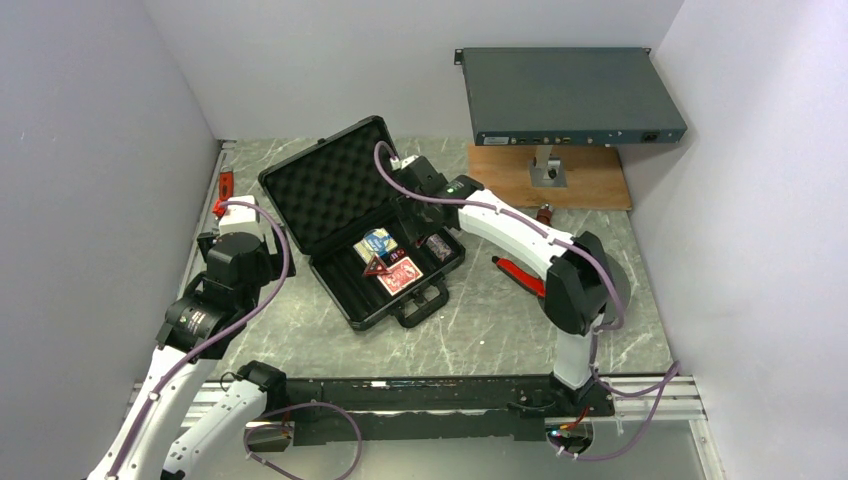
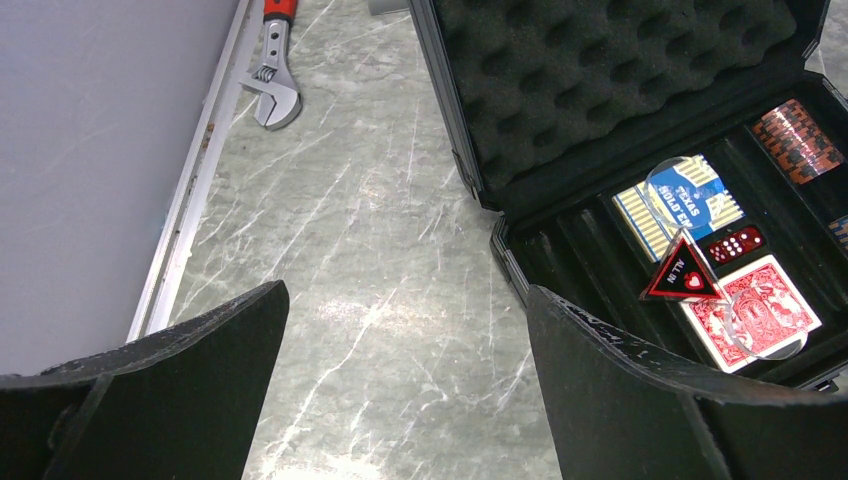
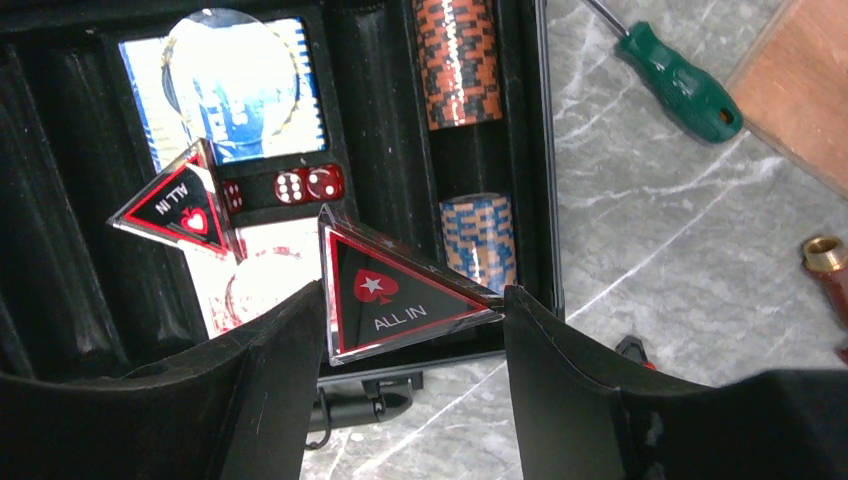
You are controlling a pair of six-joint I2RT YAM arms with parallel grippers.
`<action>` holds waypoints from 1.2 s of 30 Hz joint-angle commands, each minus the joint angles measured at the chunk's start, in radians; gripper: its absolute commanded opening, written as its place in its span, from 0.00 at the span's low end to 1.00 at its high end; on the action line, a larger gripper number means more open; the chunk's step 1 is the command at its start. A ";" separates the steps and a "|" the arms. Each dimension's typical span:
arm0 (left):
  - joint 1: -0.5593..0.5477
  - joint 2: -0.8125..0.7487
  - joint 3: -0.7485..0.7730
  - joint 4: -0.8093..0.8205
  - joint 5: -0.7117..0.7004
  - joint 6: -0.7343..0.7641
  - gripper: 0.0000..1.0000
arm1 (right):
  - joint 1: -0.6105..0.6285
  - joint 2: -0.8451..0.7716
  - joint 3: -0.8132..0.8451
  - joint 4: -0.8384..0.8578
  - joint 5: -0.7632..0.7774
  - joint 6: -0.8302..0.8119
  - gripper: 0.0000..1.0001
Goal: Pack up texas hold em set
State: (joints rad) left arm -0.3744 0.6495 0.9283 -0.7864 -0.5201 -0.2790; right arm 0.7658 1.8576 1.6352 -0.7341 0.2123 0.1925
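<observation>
The black briefcase (image 1: 330,195) lies open mid-table, its foam lid (image 2: 600,80) folded back. In its tray lie a blue card deck (image 2: 680,205), a red card deck (image 2: 760,310), red dice (image 3: 305,185), an orange chip roll (image 3: 457,60), a blue chip roll (image 3: 478,240) and one red-black triangular token (image 3: 175,205) standing on the decks. My right gripper (image 3: 410,330) hovers over the tray's far right end, shut on a second triangular "ALL IN" token (image 3: 385,290) wedged between its fingers. My left gripper (image 2: 405,340) hangs open over bare table left of the case, holding nothing.
A grey rack-mount box (image 1: 570,95) stands on a wooden board (image 1: 560,175) at the back right. A green screwdriver (image 3: 680,85) and a red-handled tool (image 1: 522,275) lie right of the case. A red-handled wrench (image 2: 272,90) rests by the left wall.
</observation>
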 commanded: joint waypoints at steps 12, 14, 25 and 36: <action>0.005 -0.014 0.010 0.027 0.001 -0.006 0.95 | -0.008 0.155 0.126 0.043 -0.120 -0.004 0.00; 0.004 -0.013 0.010 0.026 0.001 -0.005 0.95 | -0.008 0.170 0.134 0.043 -0.118 0.020 0.00; 0.005 -0.011 0.010 0.024 -0.005 -0.006 0.95 | -0.008 0.249 0.187 0.025 -0.145 0.134 0.00; 0.005 -0.013 0.010 0.024 -0.007 -0.006 0.95 | -0.008 0.307 0.214 -0.002 -0.138 0.204 0.00</action>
State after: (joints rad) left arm -0.3744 0.6434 0.9283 -0.7864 -0.5201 -0.2787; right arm 0.7605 2.1548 1.7954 -0.7338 0.0689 0.3523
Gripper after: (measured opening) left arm 0.952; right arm 0.627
